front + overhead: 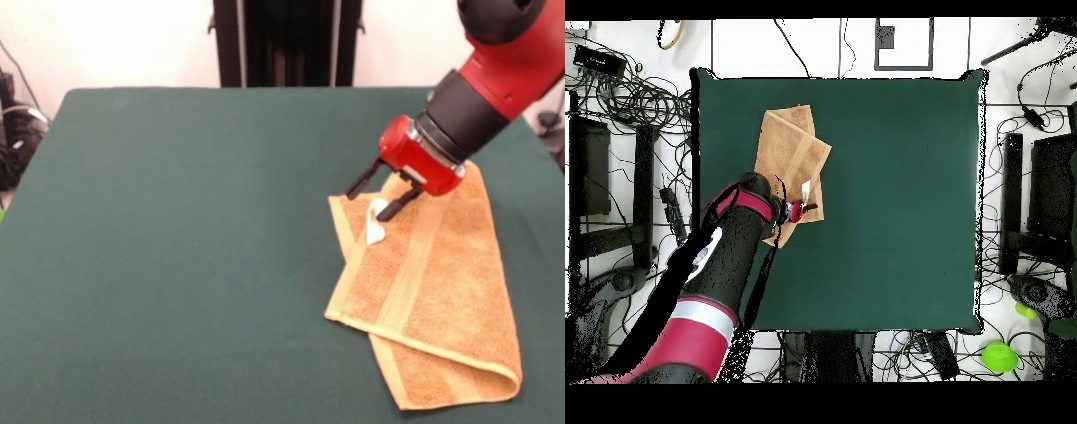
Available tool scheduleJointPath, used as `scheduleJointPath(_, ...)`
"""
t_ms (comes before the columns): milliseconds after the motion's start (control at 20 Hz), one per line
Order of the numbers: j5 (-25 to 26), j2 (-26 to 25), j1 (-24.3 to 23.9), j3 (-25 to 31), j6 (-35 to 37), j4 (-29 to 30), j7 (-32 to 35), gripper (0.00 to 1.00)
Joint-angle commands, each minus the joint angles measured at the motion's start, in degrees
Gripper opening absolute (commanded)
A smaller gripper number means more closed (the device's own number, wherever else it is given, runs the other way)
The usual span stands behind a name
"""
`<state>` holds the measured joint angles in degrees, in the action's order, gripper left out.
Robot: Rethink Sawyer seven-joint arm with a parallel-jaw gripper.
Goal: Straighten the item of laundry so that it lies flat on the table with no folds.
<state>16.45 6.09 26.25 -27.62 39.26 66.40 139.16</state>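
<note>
Green table [177,265] wide, bare; folded towel [441,300] near edge.

Bright, even light; the wall behind the table [177,265] glares white; a soft shadow lies under the pincer [381,196].

front view – low, near, across table [177,265]; overhead – high, straight down; both share table.

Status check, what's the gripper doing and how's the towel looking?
Gripper open, fingers down at the towel's far corner by the white tag. Towel still folded over itself, not flat. Table around it unobstructed.
</note>
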Motion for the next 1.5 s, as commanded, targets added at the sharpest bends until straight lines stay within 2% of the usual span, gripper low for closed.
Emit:
scheduleJointPath(50,-5.0,-3.0,1.4,5.8,-7.1,5.2,15.6,1.0)
scheduleJointPath(500,-7.2,-2.1,1.1,6.1,-7.7,5.8,14.7,1.0)
scheduleJointPath(550,-7.4,-2.0,1.0,6.2,-8.2,5.9,14.6,0.0)
scheduleJointPath(1050,-8.8,-3.2,2.0,4.9,-6.9,4.5,14.0,0.0)
scheduleJointPath(1500,-13.0,-4.6,3.2,4.8,4.3,-4.0,13.6,0.0)
